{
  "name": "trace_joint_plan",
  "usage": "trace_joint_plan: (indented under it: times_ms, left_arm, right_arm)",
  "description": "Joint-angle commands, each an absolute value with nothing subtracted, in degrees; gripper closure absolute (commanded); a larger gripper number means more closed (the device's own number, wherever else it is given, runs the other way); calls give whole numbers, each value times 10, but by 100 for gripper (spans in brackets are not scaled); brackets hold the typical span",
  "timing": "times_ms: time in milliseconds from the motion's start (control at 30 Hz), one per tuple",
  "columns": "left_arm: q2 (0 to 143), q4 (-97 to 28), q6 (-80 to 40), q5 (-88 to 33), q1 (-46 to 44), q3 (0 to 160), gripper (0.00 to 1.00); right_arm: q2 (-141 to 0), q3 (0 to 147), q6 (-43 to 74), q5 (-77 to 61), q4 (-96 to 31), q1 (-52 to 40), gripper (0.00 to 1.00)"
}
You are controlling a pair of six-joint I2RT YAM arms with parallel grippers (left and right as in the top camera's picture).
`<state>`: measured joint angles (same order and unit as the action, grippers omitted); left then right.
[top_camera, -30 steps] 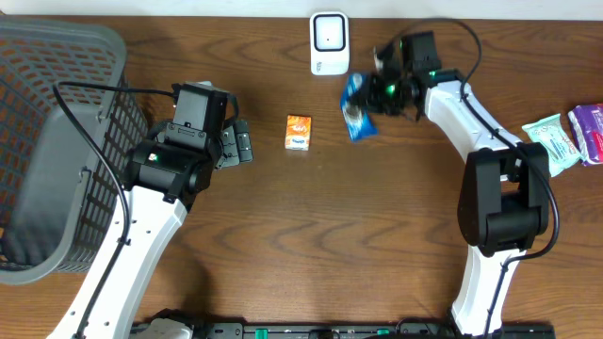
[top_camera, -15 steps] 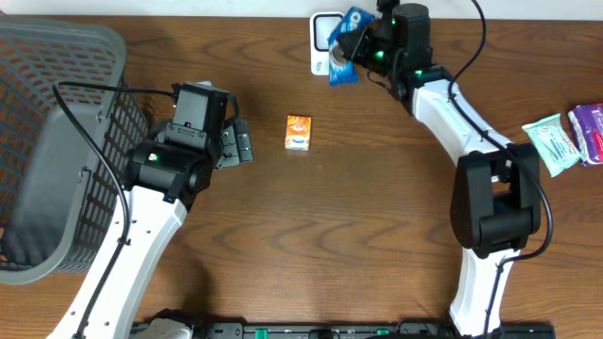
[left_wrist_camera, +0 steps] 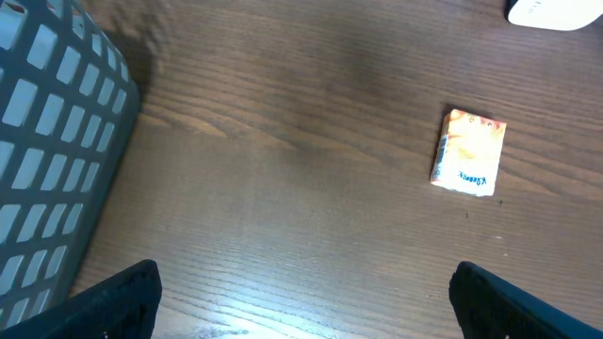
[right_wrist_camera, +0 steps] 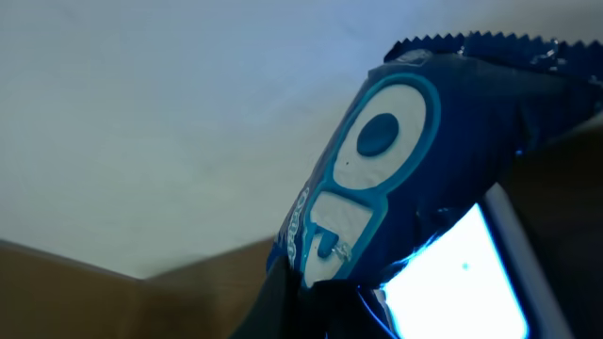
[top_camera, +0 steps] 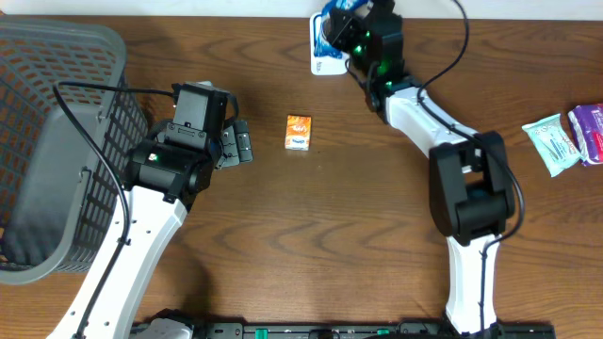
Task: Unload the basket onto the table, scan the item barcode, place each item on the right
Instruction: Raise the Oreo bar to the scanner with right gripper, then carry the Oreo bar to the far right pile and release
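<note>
We see the broad brown wood-grain table (top_camera: 311, 235) lying open across its middle and near edge. A grey plastic lattice basket (top_camera: 38, 141) fills the left edge, close to our left arm. Our left gripper (top_camera: 243, 144) hangs over bare wood, jaws spread wide and holding nothing. Our right gripper (top_camera: 347, 30) is clenched on the glossy blue foil packet (right_wrist_camera: 396, 188), zigzag-cut at its end, held over the white rounded scanner (top_camera: 322, 64) at the far edge. A small flat orange carton (top_camera: 299, 132) lies mid-table, well apart.

Wooden table (top_camera: 311, 226) bears grey basket (top_camera: 47, 141), orange packet (top_camera: 298, 132), white scanner (top_camera: 324, 65); perhaps wipes packs (top_camera: 556, 141).
</note>
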<state>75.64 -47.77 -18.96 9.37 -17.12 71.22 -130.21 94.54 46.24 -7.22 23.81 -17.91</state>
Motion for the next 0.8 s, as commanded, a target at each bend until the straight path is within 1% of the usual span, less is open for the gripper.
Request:
trace_joint_plan:
  times_ms: [0, 167, 300, 433, 567, 667, 767]
  left_arm:
    - [758, -479, -178, 97, -170, 715, 2]
    - [758, -479, -178, 97, -170, 715, 2]
    - [758, -479, -178, 97, -170, 715, 2]
    - [758, -479, -178, 97, -170, 715, 2]
    - [758, -479, -178, 97, -170, 715, 2]
    - [758, -479, -178, 97, -170, 715, 2]
    - [758, -479, -178, 97, -170, 715, 2]
  right_arm:
    - [-1312, 955, 449, -56, 245, -177, 99]
    - [-1281, 959, 401, -121, 241, -150, 99]
    - [-1223, 959, 378, -136, 195, -116, 99]
    - [-1152, 959, 300, -102, 50, -72, 99]
    - [-1100, 959, 222, 18, -138, -20, 99]
    - [-1089, 959, 170, 74, -243, 25, 99]
    - [-1095, 959, 127, 90, -324, 77, 99]
